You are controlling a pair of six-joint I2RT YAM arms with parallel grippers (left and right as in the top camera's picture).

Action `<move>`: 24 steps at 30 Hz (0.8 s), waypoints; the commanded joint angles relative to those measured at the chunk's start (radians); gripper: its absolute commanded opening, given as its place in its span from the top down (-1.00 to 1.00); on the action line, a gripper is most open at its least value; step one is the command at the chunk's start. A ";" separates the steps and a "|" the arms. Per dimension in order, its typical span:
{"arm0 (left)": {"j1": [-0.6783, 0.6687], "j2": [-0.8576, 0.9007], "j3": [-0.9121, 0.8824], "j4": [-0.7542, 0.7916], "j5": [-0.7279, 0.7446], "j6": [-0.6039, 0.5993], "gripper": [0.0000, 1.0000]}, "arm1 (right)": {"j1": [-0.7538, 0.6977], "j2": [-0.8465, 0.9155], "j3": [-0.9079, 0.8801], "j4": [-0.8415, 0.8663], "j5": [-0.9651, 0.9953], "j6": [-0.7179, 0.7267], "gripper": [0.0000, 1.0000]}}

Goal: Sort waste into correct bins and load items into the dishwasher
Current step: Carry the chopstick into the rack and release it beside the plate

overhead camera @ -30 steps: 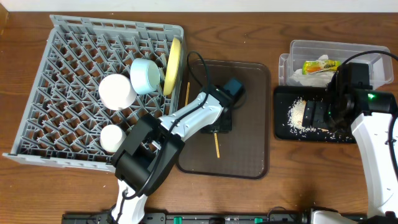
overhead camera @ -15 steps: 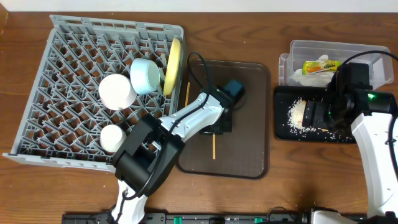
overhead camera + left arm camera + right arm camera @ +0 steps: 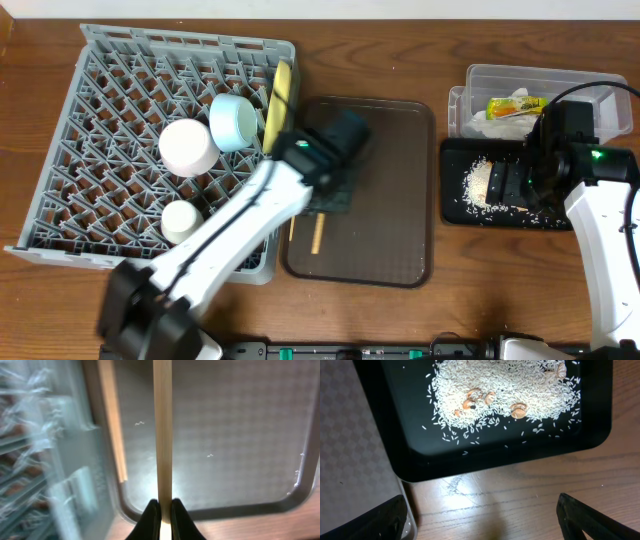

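My left gripper (image 3: pixel 322 208) (image 3: pixel 162 515) is shut on one wooden chopstick (image 3: pixel 317 236) (image 3: pixel 162 425) and holds it over the left part of the brown tray. The second chopstick (image 3: pixel 112 420) (image 3: pixel 291 226) lies at the tray's left edge, beside the grey rack (image 3: pixel 100 150). The rack holds the yellow plate (image 3: pixel 280 95), light blue bowl (image 3: pixel 232 120), white bowl (image 3: pixel 188 147) and white cup (image 3: pixel 181 220). My right gripper (image 3: pixel 528 186) (image 3: pixel 482 520) is open and empty over the black tray (image 3: pixel 455 205) (image 3: pixel 385 425) of rice scraps (image 3: pixel 478 185) (image 3: pixel 505 390). The wrapper (image 3: pixel 515 105) lies in the clear tub (image 3: pixel 560 78).
The brown serving tray (image 3: pixel 390 200) (image 3: pixel 240 435) lies between the rack and the black tray. My left arm stretches from the front edge across the rack's near right corner. Bare wood shows along the table's front.
My left gripper has swung left toward the rack with the chopstick, from the tray's middle to its left side. The right arm has not moved.
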 commanded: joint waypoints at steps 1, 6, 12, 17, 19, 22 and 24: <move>0.069 -0.060 0.012 -0.058 -0.071 0.036 0.88 | -0.011 -0.008 0.019 -0.001 0.006 0.007 -0.87; 0.164 -0.112 0.012 -0.135 -0.087 0.077 0.88 | -0.011 -0.008 0.019 0.000 0.006 0.007 -0.87; 0.238 -0.113 -0.004 -0.143 -0.089 0.118 0.88 | -0.011 -0.008 0.019 -0.001 0.006 0.007 -0.87; 0.296 -0.113 -0.059 -0.102 -0.108 0.118 0.88 | -0.011 -0.008 0.019 0.000 0.006 0.007 -0.87; 0.303 -0.112 -0.084 -0.068 -0.108 0.118 0.88 | -0.011 -0.008 0.019 0.000 0.006 0.007 -0.87; 0.304 -0.112 -0.134 0.013 -0.096 0.126 0.88 | -0.011 -0.008 0.019 0.000 0.006 0.007 -0.87; 0.304 -0.111 -0.165 0.048 -0.097 0.140 0.88 | -0.011 -0.008 0.019 -0.001 0.006 0.007 -0.86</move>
